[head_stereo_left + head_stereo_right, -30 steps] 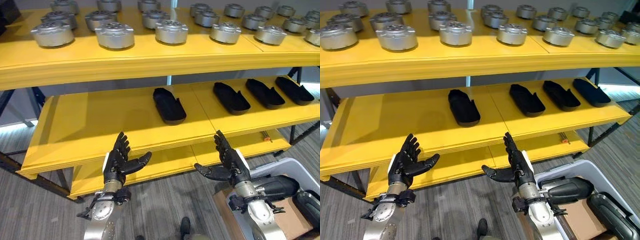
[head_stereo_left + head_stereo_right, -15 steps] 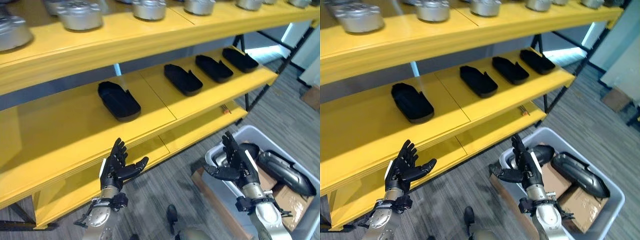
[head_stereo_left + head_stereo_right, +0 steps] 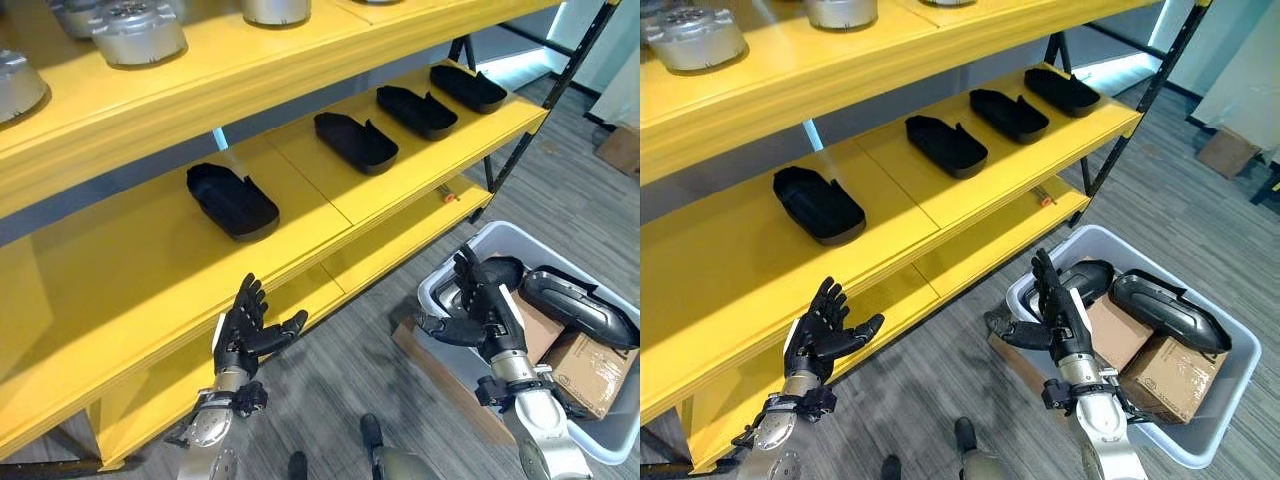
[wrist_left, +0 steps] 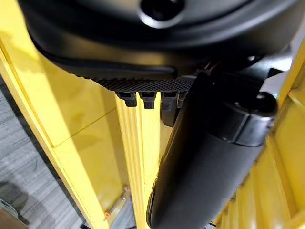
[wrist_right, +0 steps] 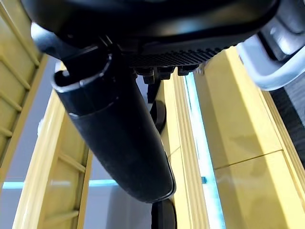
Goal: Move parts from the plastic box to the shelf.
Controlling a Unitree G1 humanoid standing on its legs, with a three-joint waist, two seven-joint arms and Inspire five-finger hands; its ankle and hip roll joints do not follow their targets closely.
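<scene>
Right hand [image 3: 1055, 318] (spread, empty) hovers well above the plastic box [image 3: 1230, 400].

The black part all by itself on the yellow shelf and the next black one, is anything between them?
No. In the left eye view, only bare yellow shelf lies between the lone black part and the next black part.
</scene>
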